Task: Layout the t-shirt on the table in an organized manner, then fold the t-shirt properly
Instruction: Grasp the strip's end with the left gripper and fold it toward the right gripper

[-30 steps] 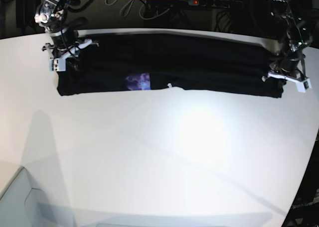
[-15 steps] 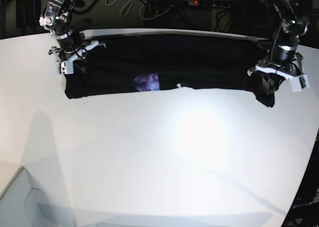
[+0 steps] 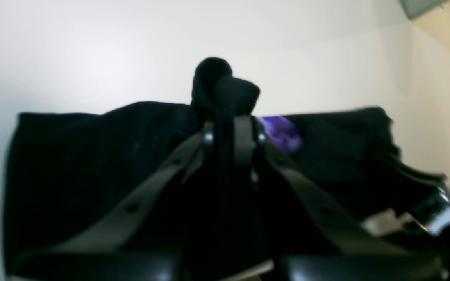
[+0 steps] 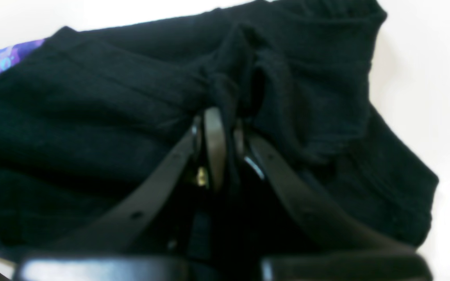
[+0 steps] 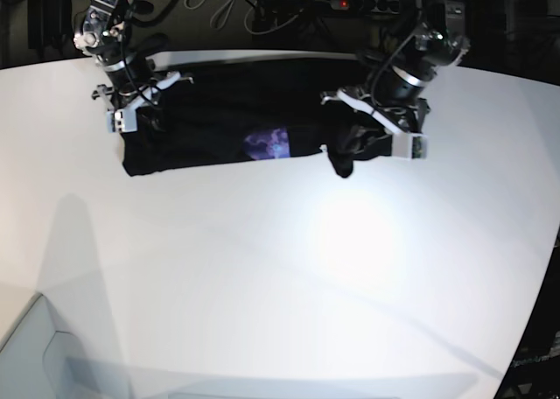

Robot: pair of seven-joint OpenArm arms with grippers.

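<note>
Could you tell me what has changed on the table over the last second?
The left gripper, fingers shut on the t-shirt, carried its end across toward the right gripper, folding the long band much shorter. The right gripper, also shut on the shirt, shifted only slightly. Nothing was let go; the table is unchanged.

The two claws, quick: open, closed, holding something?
Left gripper: closed, pinching one end of the black t-shirt.
Right gripper: closed, pinching the shirt's other end.
</note>
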